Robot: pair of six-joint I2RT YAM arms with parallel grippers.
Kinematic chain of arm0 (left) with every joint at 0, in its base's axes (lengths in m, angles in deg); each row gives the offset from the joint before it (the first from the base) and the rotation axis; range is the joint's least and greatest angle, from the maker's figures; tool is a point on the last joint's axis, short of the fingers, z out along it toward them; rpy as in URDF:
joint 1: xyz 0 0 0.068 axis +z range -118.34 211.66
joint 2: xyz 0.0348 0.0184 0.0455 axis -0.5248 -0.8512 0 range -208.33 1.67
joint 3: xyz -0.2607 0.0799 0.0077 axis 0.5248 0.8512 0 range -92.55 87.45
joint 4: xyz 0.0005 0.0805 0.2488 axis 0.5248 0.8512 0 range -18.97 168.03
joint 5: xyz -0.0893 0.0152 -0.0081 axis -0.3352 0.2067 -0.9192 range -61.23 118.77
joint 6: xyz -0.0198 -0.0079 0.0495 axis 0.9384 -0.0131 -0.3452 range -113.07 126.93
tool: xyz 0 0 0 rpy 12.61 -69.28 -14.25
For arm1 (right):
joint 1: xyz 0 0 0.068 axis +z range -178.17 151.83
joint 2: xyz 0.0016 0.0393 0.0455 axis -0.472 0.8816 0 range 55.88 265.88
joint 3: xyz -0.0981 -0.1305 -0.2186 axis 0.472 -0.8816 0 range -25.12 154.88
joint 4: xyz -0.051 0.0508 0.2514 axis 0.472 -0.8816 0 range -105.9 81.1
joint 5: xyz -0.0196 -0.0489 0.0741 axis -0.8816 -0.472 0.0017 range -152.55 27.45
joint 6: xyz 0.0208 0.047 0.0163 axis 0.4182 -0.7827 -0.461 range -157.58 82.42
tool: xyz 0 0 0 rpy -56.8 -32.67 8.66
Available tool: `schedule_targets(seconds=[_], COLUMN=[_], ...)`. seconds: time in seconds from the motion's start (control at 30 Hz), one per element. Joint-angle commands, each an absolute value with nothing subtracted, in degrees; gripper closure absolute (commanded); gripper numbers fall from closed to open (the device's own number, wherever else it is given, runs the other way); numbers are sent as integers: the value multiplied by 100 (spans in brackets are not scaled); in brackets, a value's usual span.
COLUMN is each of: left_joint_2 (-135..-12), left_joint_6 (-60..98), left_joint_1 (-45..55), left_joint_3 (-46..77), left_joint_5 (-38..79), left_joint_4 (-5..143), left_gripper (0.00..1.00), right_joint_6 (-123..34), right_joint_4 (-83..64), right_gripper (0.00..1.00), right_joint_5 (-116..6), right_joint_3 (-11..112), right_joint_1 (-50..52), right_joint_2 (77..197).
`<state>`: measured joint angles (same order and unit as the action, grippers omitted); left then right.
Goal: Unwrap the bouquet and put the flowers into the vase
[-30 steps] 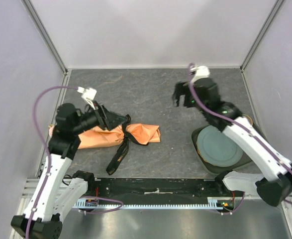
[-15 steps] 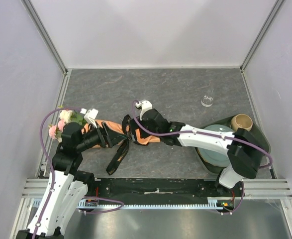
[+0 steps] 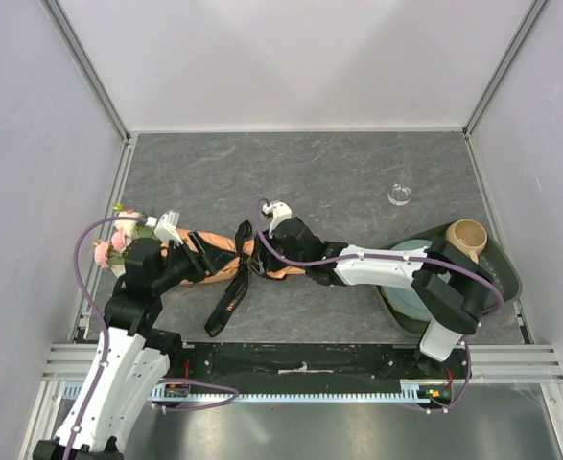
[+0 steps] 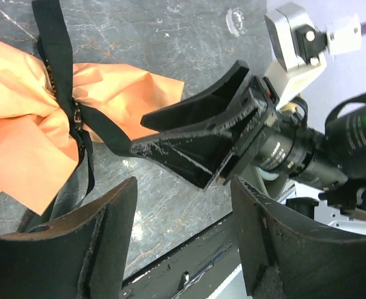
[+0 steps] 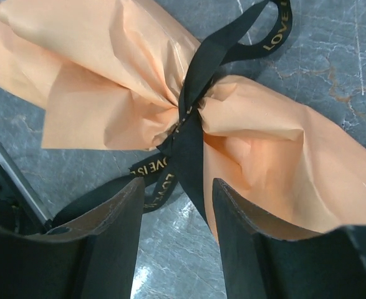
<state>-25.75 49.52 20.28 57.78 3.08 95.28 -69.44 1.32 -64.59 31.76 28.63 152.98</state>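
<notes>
The bouquet (image 3: 219, 251) lies on its side at the table's left, its orange-tan paper (image 5: 101, 56) cinched by a black ribbon (image 5: 189, 118) with gold lettering. Pink and cream flowers (image 3: 118, 240) stick out of its left end. My left gripper (image 3: 204, 261) hovers over the wrapped part, open and empty, as the left wrist view shows (image 4: 183, 218). My right gripper (image 3: 262, 259) is low beside the knot, open, and a ribbon tail hangs just ahead of its fingertips (image 5: 179, 218). The small clear vase (image 3: 399, 194) stands far back on the right.
A beige mug (image 3: 468, 235) and a grey-green plate (image 3: 406, 292) sit on a dark tray (image 3: 506, 278) at the right, partly under my right arm. Loose ribbon tails (image 3: 225, 305) trail toward the front rail. Side walls close in the table.
My right arm swung from the back right down to the bouquet's knot and its jaws narrowed. My left arm shifted down, uncovering the flower heads.
</notes>
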Motion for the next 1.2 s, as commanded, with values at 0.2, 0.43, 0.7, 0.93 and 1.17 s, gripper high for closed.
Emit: schedule_targets(seconds=[0.2,0.43,0.7,0.93,1.17], left_joint_2=[-4218,-4394,-4990,-5965,-7020], left_joint_6=[5184,5202,4543,4508,4227], left_joint_1=[2041,2041,2041,2041,2041], left_joint_3=[5739,5757,4906,4219,3349], left_joint_5=[240,311,767,531,723], left_joint_4=[8809,8668,9037,9011,9238], left_gripper=[49,47,33,38,38], right_joint_6=[-6518,-6448,-6369,-6456,-6895], right_joint_4=[420,420,323,525,648], right_gripper=[49,70,59,97,100], right_joint_5=[-6343,-6352,-6413,-6378,-6264], right_joint_3=[3069,3166,3253,3271,2797], right_joint_1=[3028,3116,3107,3116,3116], right_joint_2=[15678,15828,15924,15907,15249])
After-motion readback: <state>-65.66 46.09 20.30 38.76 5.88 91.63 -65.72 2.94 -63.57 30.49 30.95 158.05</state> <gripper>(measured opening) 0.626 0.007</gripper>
